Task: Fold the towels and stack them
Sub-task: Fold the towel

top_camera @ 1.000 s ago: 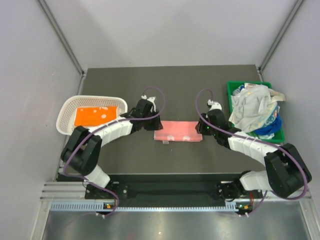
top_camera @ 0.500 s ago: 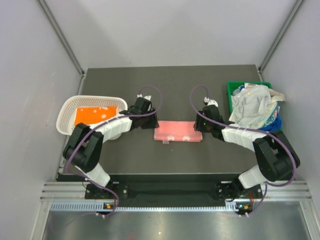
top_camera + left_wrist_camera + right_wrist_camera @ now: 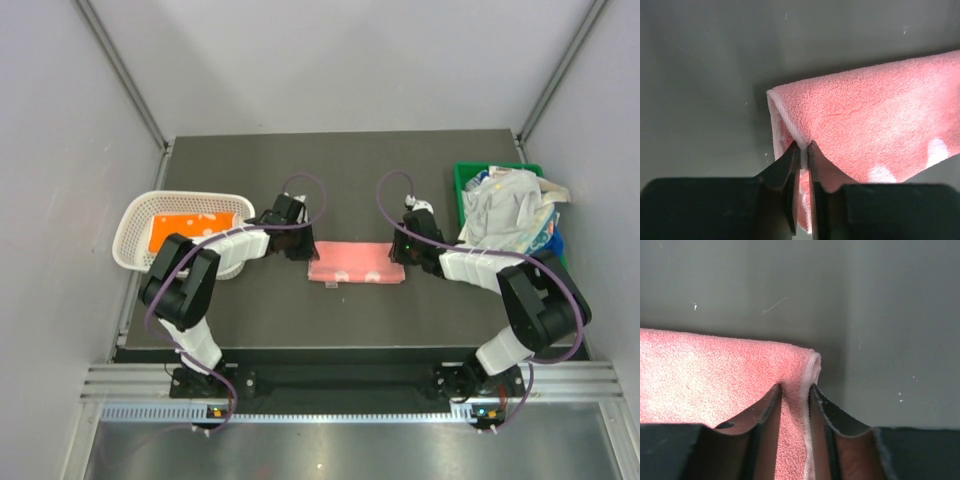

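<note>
Pink towel (image 3: 356, 262) folded into a strip, middle of the dark table (image 3: 340, 170), pinched at both ends

The left claw (image 3: 803, 146) is clamped on the hem at its left end, and the right claw (image 3: 796, 386) squeezes a fold of its right end. An orange towel (image 3: 180, 232) sits in the white basket (image 3: 135, 215) at far left. A heap of towels (image 3: 510, 215) fills the green bin (image 3: 465, 175) at far right.

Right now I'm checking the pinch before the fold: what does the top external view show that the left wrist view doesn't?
Only the top view: the white basket holding an orange towel, the green bin heaped with towels, and the right claw at one end of the pink towel. Only the left wrist: the left claw shut on the towel's white-hemmed edge near a corner. Both: the pink towel on the dark table.
</note>
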You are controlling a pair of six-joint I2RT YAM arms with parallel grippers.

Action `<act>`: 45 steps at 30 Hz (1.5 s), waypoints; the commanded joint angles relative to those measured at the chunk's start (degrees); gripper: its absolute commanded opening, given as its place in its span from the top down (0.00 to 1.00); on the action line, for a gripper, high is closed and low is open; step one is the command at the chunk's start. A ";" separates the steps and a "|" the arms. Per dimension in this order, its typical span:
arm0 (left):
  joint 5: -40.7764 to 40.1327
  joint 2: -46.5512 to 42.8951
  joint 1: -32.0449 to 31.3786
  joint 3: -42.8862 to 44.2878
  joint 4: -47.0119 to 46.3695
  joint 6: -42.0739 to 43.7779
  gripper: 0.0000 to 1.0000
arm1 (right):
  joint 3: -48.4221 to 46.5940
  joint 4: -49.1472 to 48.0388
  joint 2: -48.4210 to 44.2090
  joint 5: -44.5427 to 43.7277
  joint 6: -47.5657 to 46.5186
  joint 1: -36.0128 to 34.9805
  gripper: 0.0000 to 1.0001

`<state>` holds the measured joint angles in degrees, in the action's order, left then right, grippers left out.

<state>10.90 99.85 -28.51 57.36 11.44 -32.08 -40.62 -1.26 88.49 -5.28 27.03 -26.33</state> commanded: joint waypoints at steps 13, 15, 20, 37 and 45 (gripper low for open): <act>-1.05 -0.63 1.53 8.02 2.53 2.10 1.00 | -2.01 -2.08 -1.04 -0.08 -0.66 1.54 0.92; -1.84 0.33 1.79 8.46 2.62 2.37 1.00 | -1.74 -2.08 -1.13 -0.08 -0.66 1.54 0.92; -0.26 2.89 3.11 8.03 1.92 2.37 0.99 | -0.78 -2.43 -1.21 -0.17 -0.57 1.54 0.81; -2.46 -2.47 3.20 3.20 3.68 1.50 0.01 | -2.88 5.21 -12.64 -1.84 -0.84 -2.40 0.59; 1.85 -0.54 5.83 -2.95 -0.37 -3.96 0.01 | -1.04 1.70 -7.72 -0.79 1.10 -5.75 0.61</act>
<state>11.46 98.67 -23.70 57.01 11.70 -34.04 -41.32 2.79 79.68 -6.26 26.89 -31.51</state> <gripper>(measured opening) 0.987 0.392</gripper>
